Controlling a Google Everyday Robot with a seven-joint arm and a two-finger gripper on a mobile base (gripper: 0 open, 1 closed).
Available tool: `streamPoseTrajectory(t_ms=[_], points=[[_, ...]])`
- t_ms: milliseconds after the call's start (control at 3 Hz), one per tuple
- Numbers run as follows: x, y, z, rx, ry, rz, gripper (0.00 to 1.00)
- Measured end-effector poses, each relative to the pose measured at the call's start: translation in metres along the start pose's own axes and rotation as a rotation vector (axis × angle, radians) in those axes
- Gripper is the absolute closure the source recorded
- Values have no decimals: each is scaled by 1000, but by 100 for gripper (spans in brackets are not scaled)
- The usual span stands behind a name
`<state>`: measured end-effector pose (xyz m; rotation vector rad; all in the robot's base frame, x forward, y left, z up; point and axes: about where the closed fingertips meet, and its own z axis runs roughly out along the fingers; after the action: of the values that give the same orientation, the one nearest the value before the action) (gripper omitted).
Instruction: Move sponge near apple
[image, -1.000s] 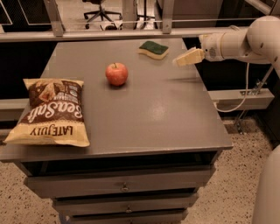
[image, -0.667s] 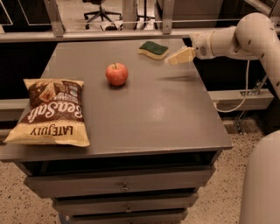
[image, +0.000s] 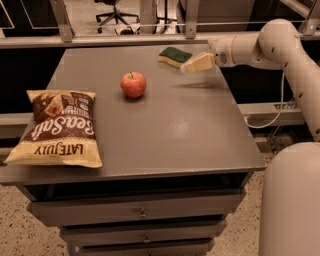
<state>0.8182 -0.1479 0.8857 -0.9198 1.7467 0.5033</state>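
The sponge (image: 174, 55), dark green top over pale yellow foam, lies flat near the far edge of the grey table (image: 165, 125), right of centre. The red-orange apple (image: 133, 84) with a short stem stands on the table to the sponge's front left, a clear gap between them. My gripper (image: 189, 66) reaches in from the right on a white arm (image: 265, 45) and hovers just right of and in front of the sponge, its pale tip close to the sponge's near right corner.
A brown and cream chip bag (image: 60, 127) lies at the table's front left. The table stands on a cabinet with drawers (image: 142, 212). A railing (image: 100, 37) runs behind the table's far edge. A white robot body part (image: 292, 200) fills the bottom right.
The gripper has moved slightly left along the far side of the table, from near the table's right edge to closer beside the sponge. The sponge, apple and bag have not moved.
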Motion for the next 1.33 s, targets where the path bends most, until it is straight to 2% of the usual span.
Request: streamPoseTrajectory(t_ms=[667,1333], points=[[8,-16,28,22,18,10,0],[13,-19,44,-6,36,1,0]])
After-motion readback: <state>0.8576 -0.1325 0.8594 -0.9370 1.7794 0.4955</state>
